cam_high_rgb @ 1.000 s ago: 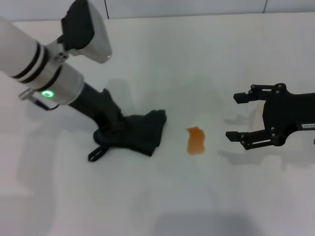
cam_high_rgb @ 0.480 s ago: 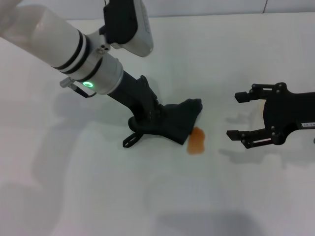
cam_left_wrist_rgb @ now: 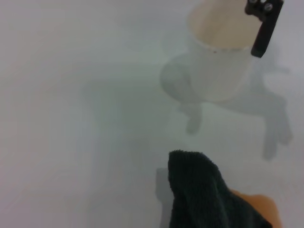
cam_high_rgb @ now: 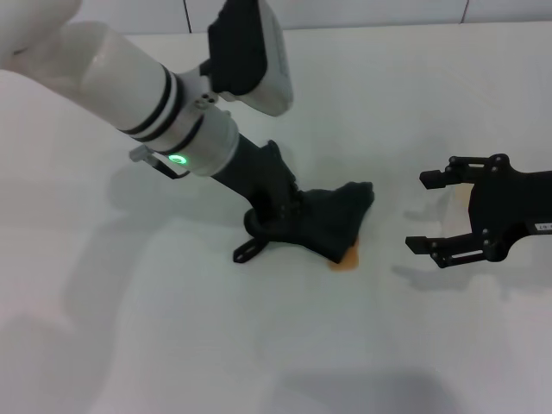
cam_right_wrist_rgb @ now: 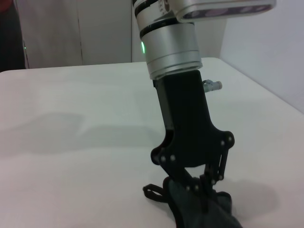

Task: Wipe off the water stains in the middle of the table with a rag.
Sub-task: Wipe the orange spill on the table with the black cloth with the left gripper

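Observation:
My left gripper [cam_high_rgb: 278, 222] is shut on the dark rag [cam_high_rgb: 335, 221] and presses it onto the white table [cam_high_rgb: 172, 345]. The rag's loop tab [cam_high_rgb: 245, 252] trails behind. The rag covers most of the orange-brown water stain [cam_high_rgb: 348, 259]; only a small edge shows. In the left wrist view the rag [cam_left_wrist_rgb: 202, 194] lies over the stain [cam_left_wrist_rgb: 260, 207]. The right wrist view shows the left gripper [cam_right_wrist_rgb: 202, 192] clamped on the rag [cam_right_wrist_rgb: 206, 216]. My right gripper [cam_high_rgb: 417, 212] is open and hovers to the right of the stain.
A white paper cup [cam_left_wrist_rgb: 221, 61] stands on the table beyond the rag, between the right gripper's fingers [cam_left_wrist_rgb: 264, 23]. In the head view the cup [cam_high_rgb: 463, 198] is faint against the tabletop. The table's far edge meets a wall.
My left arm has swept to the right, dragging the rag from left of the stain onto it. The stain is now mostly covered. The right gripper shifted slightly right.

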Available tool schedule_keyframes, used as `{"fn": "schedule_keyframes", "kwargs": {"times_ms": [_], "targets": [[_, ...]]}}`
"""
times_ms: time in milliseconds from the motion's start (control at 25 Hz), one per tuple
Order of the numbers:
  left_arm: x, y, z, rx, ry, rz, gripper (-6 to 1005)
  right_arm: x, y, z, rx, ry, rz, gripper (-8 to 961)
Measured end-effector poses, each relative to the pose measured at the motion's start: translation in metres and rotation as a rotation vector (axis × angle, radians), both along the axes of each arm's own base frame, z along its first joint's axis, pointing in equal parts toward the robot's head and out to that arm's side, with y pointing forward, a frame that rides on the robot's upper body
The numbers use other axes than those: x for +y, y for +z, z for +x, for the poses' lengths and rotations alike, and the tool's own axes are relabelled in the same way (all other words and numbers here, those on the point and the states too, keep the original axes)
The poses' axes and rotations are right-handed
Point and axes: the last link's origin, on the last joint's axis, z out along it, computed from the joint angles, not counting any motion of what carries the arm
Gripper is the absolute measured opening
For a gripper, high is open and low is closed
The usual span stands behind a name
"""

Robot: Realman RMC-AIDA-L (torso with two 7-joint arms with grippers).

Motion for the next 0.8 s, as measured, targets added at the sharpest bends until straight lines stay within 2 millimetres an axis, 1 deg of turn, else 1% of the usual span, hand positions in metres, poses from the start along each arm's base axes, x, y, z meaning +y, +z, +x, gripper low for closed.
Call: {"fn": "schedule_keyframes", "kwargs": {"times_ms": [160,280,480,640,800], "targets": [[-0.006,-0.011,0.004,-0.004,-0.026,-0.016,59,0.000,0.000,0.001,0.000,-0.002,0.001,857],[-0.010,-0.014,0.003,-0.003,-0.029,-0.028,59,0.000,0.000,0.001,0.000,-0.004,0.003,857],[-0.023,-0.023,0.000,-0.001,-0.026,-0.075,59,-0.001,0.001,0.003,0.001,-0.012,0.007,857],[-0.030,-0.024,-0.002,0.009,-0.031,-0.104,59,-0.001,0.001,0.004,0.003,-0.017,0.013,856],[-0.030,-0.024,-0.002,0.009,-0.031,-0.109,59,-0.001,0.002,0.003,0.007,-0.015,0.015,856]]}}
